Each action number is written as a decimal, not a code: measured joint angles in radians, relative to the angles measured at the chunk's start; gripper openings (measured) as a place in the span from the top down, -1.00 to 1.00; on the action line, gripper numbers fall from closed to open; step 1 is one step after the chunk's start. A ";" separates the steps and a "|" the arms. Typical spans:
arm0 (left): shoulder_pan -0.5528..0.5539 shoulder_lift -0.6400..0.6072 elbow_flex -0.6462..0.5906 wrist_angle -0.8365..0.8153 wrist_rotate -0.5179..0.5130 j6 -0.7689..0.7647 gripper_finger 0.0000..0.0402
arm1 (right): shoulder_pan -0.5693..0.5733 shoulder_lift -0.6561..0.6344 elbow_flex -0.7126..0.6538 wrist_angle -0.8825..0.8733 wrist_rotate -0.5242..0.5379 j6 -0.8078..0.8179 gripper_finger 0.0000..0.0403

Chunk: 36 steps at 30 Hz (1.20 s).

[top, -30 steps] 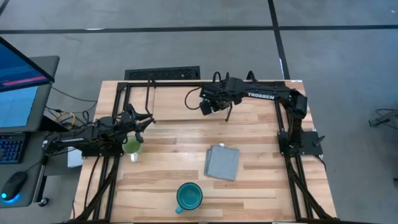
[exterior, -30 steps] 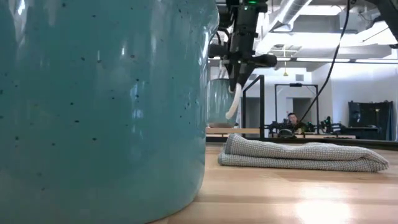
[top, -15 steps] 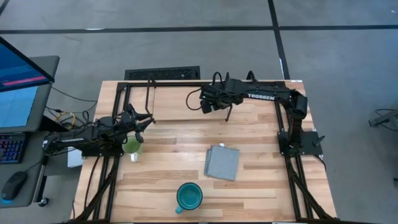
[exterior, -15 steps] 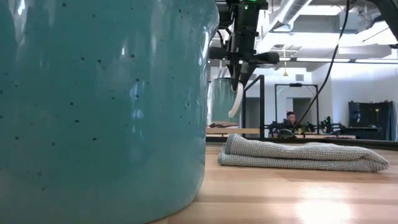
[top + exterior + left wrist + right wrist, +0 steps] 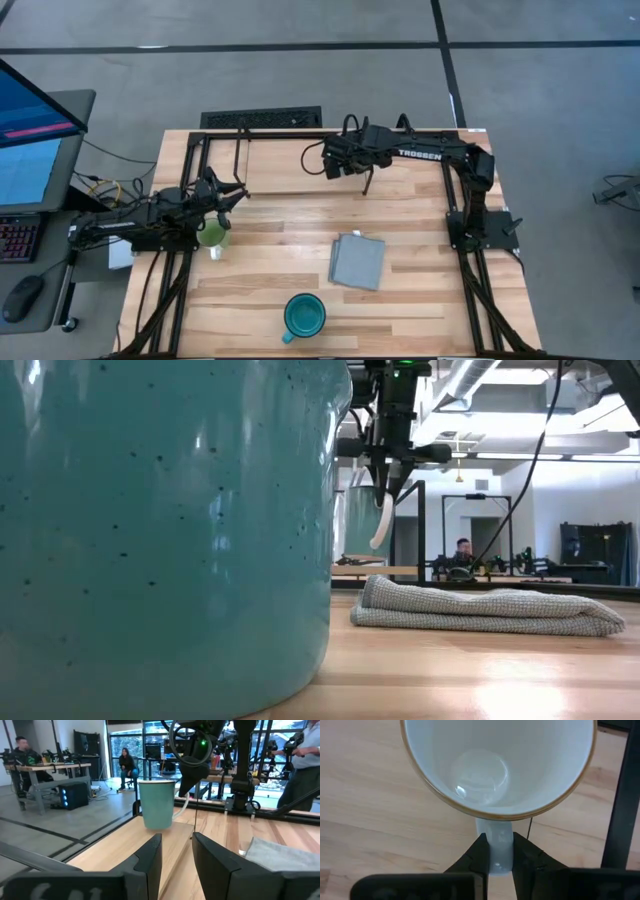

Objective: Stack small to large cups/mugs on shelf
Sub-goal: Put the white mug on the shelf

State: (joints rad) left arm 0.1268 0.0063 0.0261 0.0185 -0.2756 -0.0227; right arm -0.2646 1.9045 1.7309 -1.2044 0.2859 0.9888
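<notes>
My right gripper (image 5: 335, 168) is over the far middle of the table, inside the black wire shelf (image 5: 270, 133), shut on a pale mug (image 5: 157, 802) with a white inside (image 5: 495, 765). A small light-green mug (image 5: 212, 237) stands on the table at the left, beside my left arm. My left gripper (image 5: 232, 195) is open and empty just beyond it. The large teal mug (image 5: 304, 315) stands near the front edge and fills the low view (image 5: 160, 530). My right gripper pinches the mug's white handle (image 5: 496, 834) between its two fingers, just outside the rim. The fingers come from above, pointing down. The mug hangs upright, mouth up, just above the shelf's wood base (image 5: 165, 835); whether its bottom touches I cannot tell.
A folded grey cloth (image 5: 357, 260) lies right of the table's middle. A black shelf post (image 5: 620, 795) stands close to the held mug. People sit and stand in the room beyond the table (image 5: 125, 762).
My right gripper has shifted a little toward the table's far edge with the mug, which stays upright.
</notes>
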 joint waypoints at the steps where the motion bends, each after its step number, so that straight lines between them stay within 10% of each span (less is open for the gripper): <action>1: 0.000 0.000 0.000 0.000 0.000 0.000 0.51 | 0.000 0.000 0.000 0.000 0.000 0.006 0.68; 36: 0.000 0.000 -0.001 0.000 0.008 -0.011 0.51 | 0.015 0.051 0.001 0.051 -0.003 0.006 0.68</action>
State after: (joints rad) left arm 0.1267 0.0059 0.0254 0.0180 -0.2672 -0.0334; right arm -0.2498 1.9556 1.7317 -1.1531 0.2825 0.9947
